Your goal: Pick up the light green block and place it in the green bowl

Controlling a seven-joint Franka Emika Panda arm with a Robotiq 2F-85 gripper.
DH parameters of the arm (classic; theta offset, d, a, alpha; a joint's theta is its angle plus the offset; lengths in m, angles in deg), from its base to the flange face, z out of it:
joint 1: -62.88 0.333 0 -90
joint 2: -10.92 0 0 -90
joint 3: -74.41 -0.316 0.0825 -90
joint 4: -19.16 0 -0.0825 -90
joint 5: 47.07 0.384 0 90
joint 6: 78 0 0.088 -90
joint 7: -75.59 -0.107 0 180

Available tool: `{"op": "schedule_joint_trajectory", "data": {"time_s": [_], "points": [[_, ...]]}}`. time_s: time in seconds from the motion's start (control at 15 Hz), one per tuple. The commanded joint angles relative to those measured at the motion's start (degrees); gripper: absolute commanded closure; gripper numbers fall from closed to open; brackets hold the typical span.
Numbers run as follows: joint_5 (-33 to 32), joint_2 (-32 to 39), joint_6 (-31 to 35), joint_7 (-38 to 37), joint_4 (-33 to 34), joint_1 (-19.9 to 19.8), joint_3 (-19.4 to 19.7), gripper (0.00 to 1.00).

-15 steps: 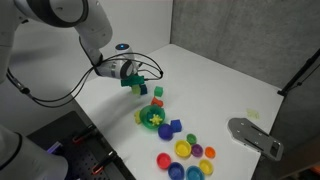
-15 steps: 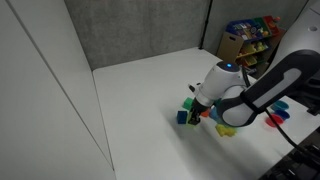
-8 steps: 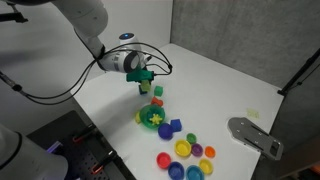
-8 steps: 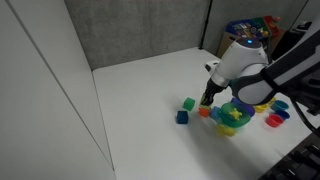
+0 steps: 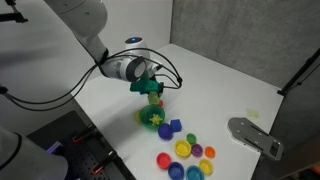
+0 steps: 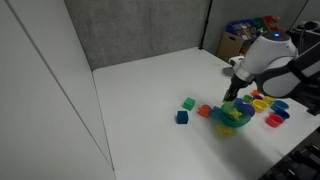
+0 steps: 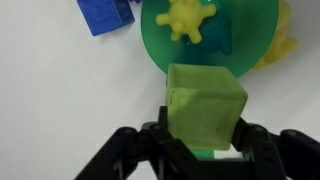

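Pale-green block (image 7: 205, 105): clamped between the two black fingers (image 7: 135, 152) of the gripper (image 7: 205, 138) and lifted clear of the table. In the wrist view it overlaps the near rim of the bowl.
Gripper: closed on the block, one finger against each side face. It points downward in an exterior view (image 5: 153, 91).
Green bowl (image 7: 158, 45): just below and ahead of the fingertips. In both exterior views it sits on the table beneath the gripper (image 5: 146, 119) (image 6: 236, 123).
Yellow star piece (image 7: 187, 17): lies inside the bowl, beyond the held block.
Blue brick (image 7: 105, 14): on the table just beside the bowl's rim, ahead of the gripper and off to one side.
Dark green cube (image 6: 189, 103): on the table, apart from the gripper.
Blue cube (image 6: 182, 117): near the dark green cube, also apart from the gripper.
Small round bowls (image 5: 183, 149): a yellow, red and blue cluster past the green bowl, away from the gripper.
White table (image 5: 220, 75): carries everything.
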Motion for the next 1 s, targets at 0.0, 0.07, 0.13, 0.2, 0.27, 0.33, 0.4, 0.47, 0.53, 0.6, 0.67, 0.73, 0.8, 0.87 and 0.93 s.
{"op": "schedule_joint_trajectory", "data": {"time_s": [0.0, 0.07, 0.13, 0.2, 0.27, 0.33, 0.4, 0.47, 0.53, 0.6, 0.67, 0.73, 0.8, 0.87, 0.93], "points": [[-2.4, -3.0, -1.7, -2.5, -3.5, -1.5, 0.8, 0.19], [-1.6, -3.6, -2.1, -2.0, -4.2, -2.6, 0.0, 0.17], [-0.9, -4.0, -2.6, -1.4, -4.7, -3.6, -0.8, 0.10], [-0.1, -4.8, -3.4, -0.8, -5.3, -4.5, -1.8, 0.01], [1.2, -5.9, -4.7, 0.3, -6.0, -5.9, -3.5, 0.00], [2.8, -7.1, -6.1, 1.2, -6.6, -7.4, -5.3, 0.00], [4.5, -8.2, -7.6, 1.7, -7.0, -8.6, -6.9, 0.00], [6.5, -9.4, -9.0, 2.3, -7.3, -9.7, -8.4, 0.00], [9.9, -11.0, -11.1, 4.0, -7.8, -11.2, -10.7, 0.00], [12.9, -12.6, -13.1, 5.0, -8.1, -12.0, -12.0, 0.00], [15.8, -14.4, -15.4, 6.0, -8.3, -12.3, -12.9, 0.00], [18.0, -16.2, -17.8, 6.3, -8.5, -12.3, -13.1, 0.00], [19.8, -18.2, -20.1, 6.3, -8.7, -11.9, -13.0, 0.00], [21.1, -20.2, -22.5, 6.1, -8.8, -11.5, -12.5, 0.00], [21.9, -22.0, -25.0, 5.6, -8.7, -11.0, -12.0, 0.00]]}}
